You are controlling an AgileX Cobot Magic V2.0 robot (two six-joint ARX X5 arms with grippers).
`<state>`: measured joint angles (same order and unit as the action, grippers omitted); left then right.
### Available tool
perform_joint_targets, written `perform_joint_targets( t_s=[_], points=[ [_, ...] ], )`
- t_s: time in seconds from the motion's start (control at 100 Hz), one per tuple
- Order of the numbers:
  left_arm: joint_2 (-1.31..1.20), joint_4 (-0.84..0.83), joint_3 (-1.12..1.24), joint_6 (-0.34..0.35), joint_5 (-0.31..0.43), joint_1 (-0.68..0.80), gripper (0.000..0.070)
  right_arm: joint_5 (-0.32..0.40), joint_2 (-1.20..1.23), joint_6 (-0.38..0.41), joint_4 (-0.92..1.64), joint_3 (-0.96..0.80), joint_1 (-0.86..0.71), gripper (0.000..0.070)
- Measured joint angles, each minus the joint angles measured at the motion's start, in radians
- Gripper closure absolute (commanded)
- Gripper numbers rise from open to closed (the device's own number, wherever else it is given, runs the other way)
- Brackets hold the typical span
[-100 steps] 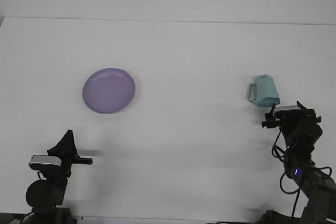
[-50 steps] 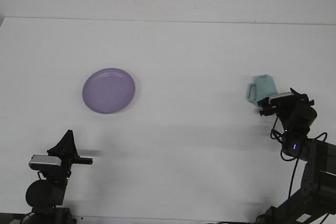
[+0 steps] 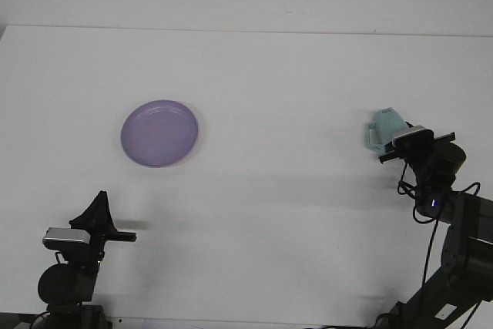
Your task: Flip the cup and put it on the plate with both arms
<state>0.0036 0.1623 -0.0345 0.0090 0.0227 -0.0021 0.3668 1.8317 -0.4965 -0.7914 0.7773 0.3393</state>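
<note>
At the lower left of the frame, nearest the camera, the left gripper (image 3: 98,207) sits parked low over the white table (image 3: 277,75). Its black, wedge-shaped fingers rise to a single point, so the jaws look clenched together with nothing between them. A small silver-grey camera module is mounted on the wrist just below, and a dark shadow streak lies on the table to the right of it.

At the lower right, the black right arm (image 3: 454,260) climbs from the bottom edge, with loose cables looping beside it and a small blue light glowing on its body. Its right gripper (image 3: 397,141) reaches up and to the left, ending against the light teal plastic cup (image 3: 383,126) in the right middle of the frame. The wrist and its camera module cover the lower right part of the cup, and the fingers are hidden behind them; whether the jaws are released or grasping the cup cannot be told from this view. The cup's handle shows on its left side, and the body looks tilted.

Farther back and well apart from the cup, in the left middle of the frame, the round purple plastic plate (image 3: 159,132) lies flat on the table, with nothing on it. Only 1 cup and 1 plate are in view.
</note>
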Motion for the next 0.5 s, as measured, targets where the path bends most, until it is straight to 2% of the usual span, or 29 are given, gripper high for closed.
perform_joint_targets(
  t_s=[0.16,0.34,0.5],
  points=[
    [0.0,-0.015,0.0,0.0,0.0,0.0,0.0687,0.0,0.0,0.037,-0.001,0.001,0.0,0.0696],
    [0.0,-0.013,0.0,0.0,0.0,0.0,0.0687,-0.002,-0.046,0.136,0.058,0.002,-0.019,0.0696],
    [0.0,0.01,0.0,0.0,0.0,0.0,0.0688,-0.018,-0.207,0.241,0.24,0.002,-0.066,0.0696]
  ],
)
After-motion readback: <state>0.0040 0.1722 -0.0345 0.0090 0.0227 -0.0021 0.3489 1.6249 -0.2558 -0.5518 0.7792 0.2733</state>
